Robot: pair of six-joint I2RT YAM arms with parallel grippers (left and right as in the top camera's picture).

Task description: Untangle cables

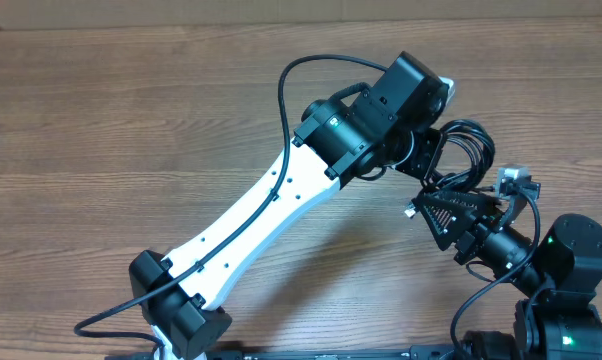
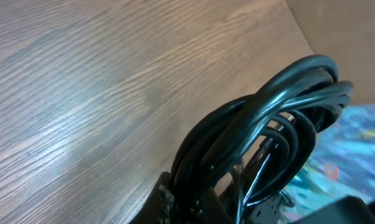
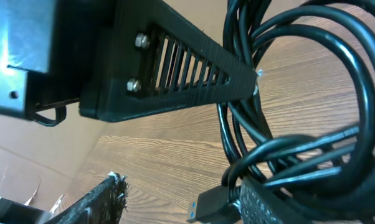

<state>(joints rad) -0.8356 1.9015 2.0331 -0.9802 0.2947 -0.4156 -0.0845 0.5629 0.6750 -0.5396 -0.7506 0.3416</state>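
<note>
The cables sit as one bundle of glossy black loops at the right of the overhead view, just above the middle, lifted off the worktop. In the left wrist view the cables rise from the bottom centre of the frame and arch toward the upper right, with several strands lying over one another in a tight coil. In the right wrist view the same loops fill the right half of the frame. A small black plug with a blue tip pokes out of the bundle at the bottom centre.

The left gripper has its fingers together, clamped on the lower end of the coil. Its white arm runs across the overhead view from the lower left up to the bundle.

The right gripper comes in from the lower right of the overhead view, just below the bundle. Seen from its own wrist camera, the right gripper has its fingers apart, with bare wood showing in the gap. The tip of the left gripper's ribbed finger is right at the strands near the top centre of the frame.

The worktop is pale wood grain. In the left wrist view, past its edge, there is a brown surface in the upper right and a blue patterned one at the right.
</note>
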